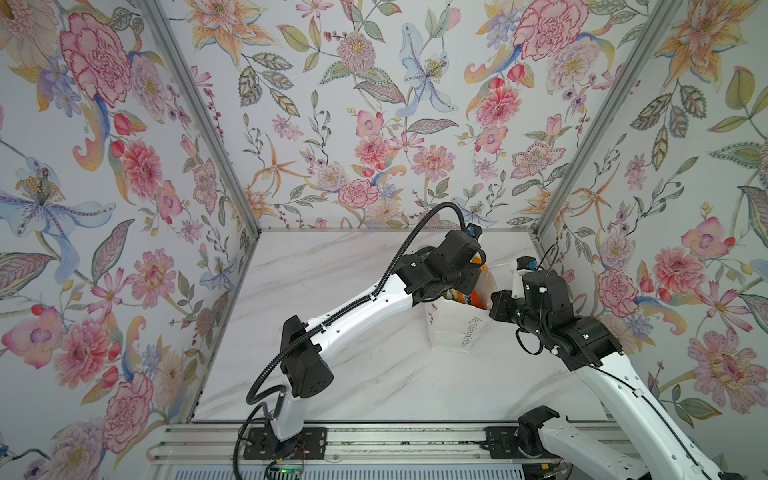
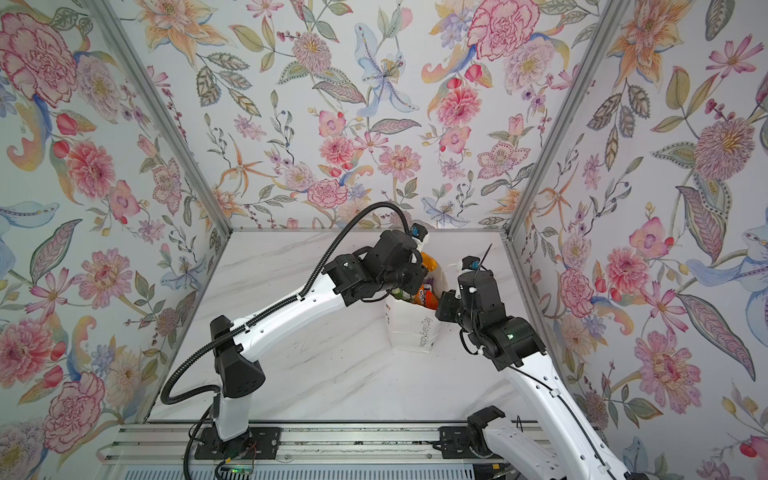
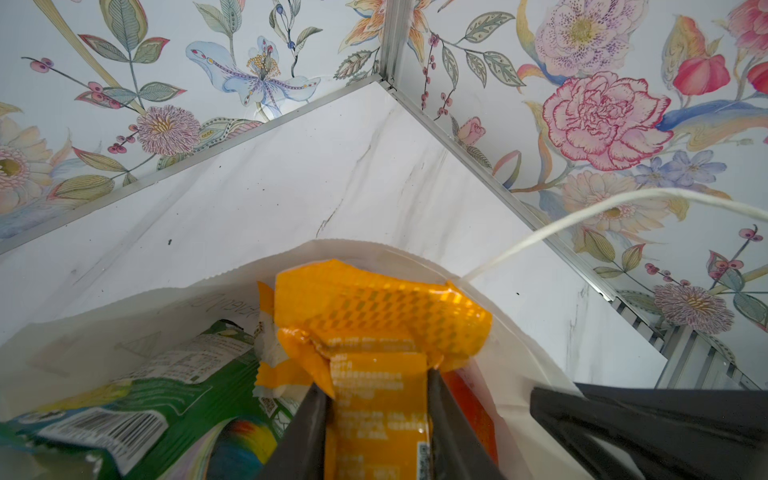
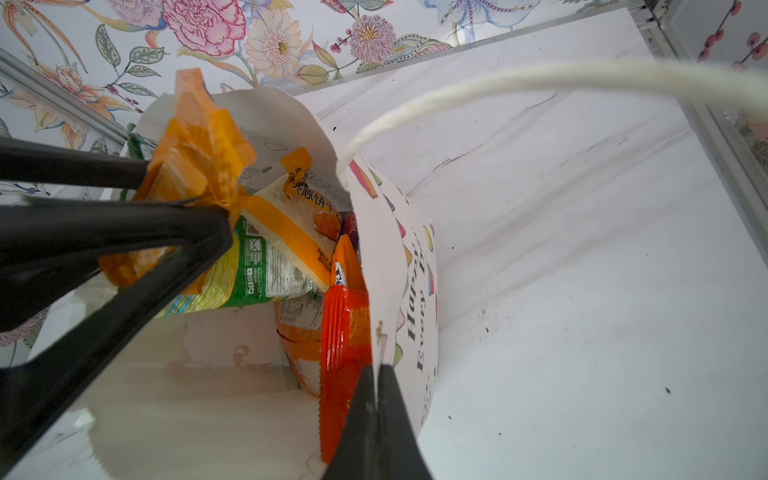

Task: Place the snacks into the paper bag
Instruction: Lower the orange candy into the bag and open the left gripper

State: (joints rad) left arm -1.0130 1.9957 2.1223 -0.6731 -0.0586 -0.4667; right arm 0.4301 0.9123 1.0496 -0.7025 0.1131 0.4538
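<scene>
Left pincer [image 3: 376, 380] grips orange packet [image 3: 374, 316], lower centre; right pincer [image 4: 376, 374] pinches paper bag [image 4: 415, 266] wall. Crowded bag may snag packet.

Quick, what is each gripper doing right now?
Left gripper: shut on the orange packet.
Right gripper: shut on the wall of the bag.
</scene>
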